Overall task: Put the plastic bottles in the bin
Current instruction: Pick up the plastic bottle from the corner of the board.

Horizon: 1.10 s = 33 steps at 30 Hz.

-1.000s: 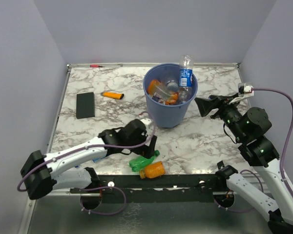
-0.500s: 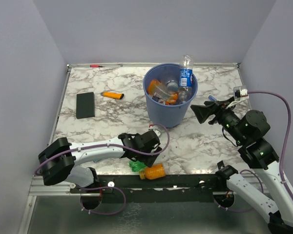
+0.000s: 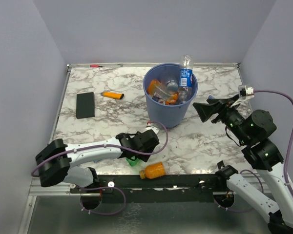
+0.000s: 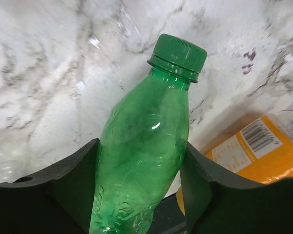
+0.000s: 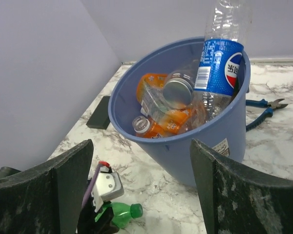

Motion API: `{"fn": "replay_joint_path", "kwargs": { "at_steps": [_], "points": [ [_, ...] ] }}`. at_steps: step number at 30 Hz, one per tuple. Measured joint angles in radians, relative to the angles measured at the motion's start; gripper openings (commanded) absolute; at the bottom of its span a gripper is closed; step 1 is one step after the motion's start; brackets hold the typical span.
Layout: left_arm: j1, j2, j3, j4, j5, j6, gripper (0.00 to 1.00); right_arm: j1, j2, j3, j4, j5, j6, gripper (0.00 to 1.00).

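Green bottle (image 4: 144, 126) lies lengthwise, gripped in the left hand (image 4: 140, 158), cap (image 4: 178, 54) pointing out past the fingers (image 4: 73, 190)

The left arm (image 3: 88, 152) and the right arm (image 3: 258, 192) have white shells on the long parts and round black joints. A thin purple cable (image 3: 278, 92) runs along each one. The left gripper (image 4: 139, 165) and the right gripper (image 5: 142, 170) have thick matte black fingers (image 5: 234, 195). Small green lights (image 3: 233, 120) glow on the right arm's joints.
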Motion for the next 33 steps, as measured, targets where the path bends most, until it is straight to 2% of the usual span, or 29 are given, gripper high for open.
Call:
{"fn": "replay_joint_path", "kwargs": {
  "at_steps": [3,7,10,15,18,22,28,33],
  "points": [
    [0.0,-0.087,0.014,-0.013,-0.052,0.0,0.29,0.0,0.013,0.057,-0.018,-0.006,-0.001,0.87],
    [0.0,-0.256,0.127,-0.018,-0.119,0.014,0.27,0.0,0.042,0.142,-0.015,-0.089,-0.006,0.9],
    [0.0,-0.41,0.192,0.101,-0.127,0.038,0.26,0.0,0.074,0.17,0.02,-0.203,0.012,0.91],
    [0.0,-0.587,0.165,0.378,-0.124,0.063,0.24,0.0,0.18,0.171,0.117,-0.373,0.073,0.91],
    [0.0,-0.575,0.166,0.506,-0.117,0.077,0.23,0.0,0.251,0.171,0.169,-0.434,0.108,0.91],
    [0.0,-0.48,0.181,0.584,-0.087,0.092,0.23,0.0,0.323,0.183,0.237,-0.487,0.16,0.91],
    [0.0,-0.394,0.188,0.594,-0.067,0.097,0.22,0.04,0.388,0.263,0.301,-0.509,0.179,0.9],
    [0.0,-0.385,0.212,0.61,-0.066,0.097,0.22,0.121,0.445,0.346,0.275,-0.491,0.142,0.82]
  ]
}}
